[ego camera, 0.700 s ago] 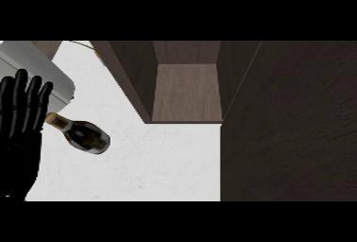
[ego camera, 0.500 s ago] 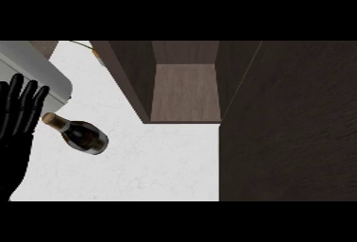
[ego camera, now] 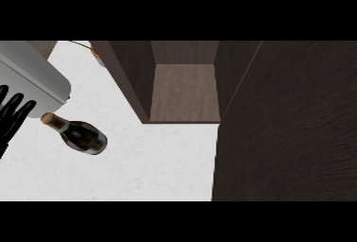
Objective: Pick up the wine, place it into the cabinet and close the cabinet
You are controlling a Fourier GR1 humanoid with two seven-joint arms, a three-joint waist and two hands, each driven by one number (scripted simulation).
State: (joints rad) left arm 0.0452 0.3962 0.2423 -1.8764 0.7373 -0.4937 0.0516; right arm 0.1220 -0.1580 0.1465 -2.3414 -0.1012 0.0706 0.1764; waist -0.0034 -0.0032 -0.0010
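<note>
The wine bottle [ego camera: 81,136] stands on the white counter [ego camera: 153,165], seen from above, with its dark body and cork-coloured top at the left. My left hand [ego camera: 11,119] shows at the left edge, fingers straight and pointing up, just left of the bottle's neck and apart from it. The dark wooden cabinet [ego camera: 185,90] is open at the top middle, and its brown shelf holds nothing. Its wide dark door [ego camera: 289,127] stands open and fills the right side. My right hand is out of view.
A grey rounded appliance [ego camera: 31,71] sits at the top left, right behind the bottle's neck and my left hand. White counter stretches between the bottle and the cabinet door's edge.
My left hand has slid left toward the picture's edge, so less of it and none of the forearm shows. The bottle and the cabinet's body have not moved, but its door has swung slightly left at its near edge.
</note>
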